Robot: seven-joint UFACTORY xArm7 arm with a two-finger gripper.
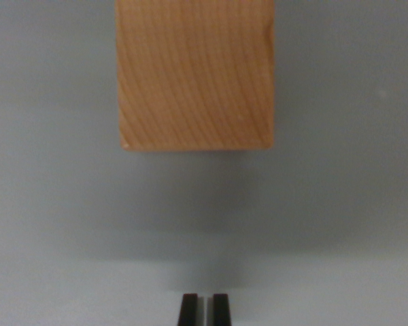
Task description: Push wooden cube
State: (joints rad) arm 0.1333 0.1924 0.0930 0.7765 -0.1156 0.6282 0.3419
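Note:
The wooden cube (194, 71) fills the upper middle of the wrist view, light brown with curved grain, resting on a plain grey surface (61, 204); its top runs off the frame. My gripper (205, 309) shows at the bottom centre as two black fingertips (189, 309) standing almost together, with only a thin slit between them and nothing held. A band of bare grey surface separates the fingertips from the cube's near edge, so they are apart from it.
Only the flat grey surface surrounds the cube, on the wrist view's left, right and below. A soft shadow lies on the surface under the cube's near edge.

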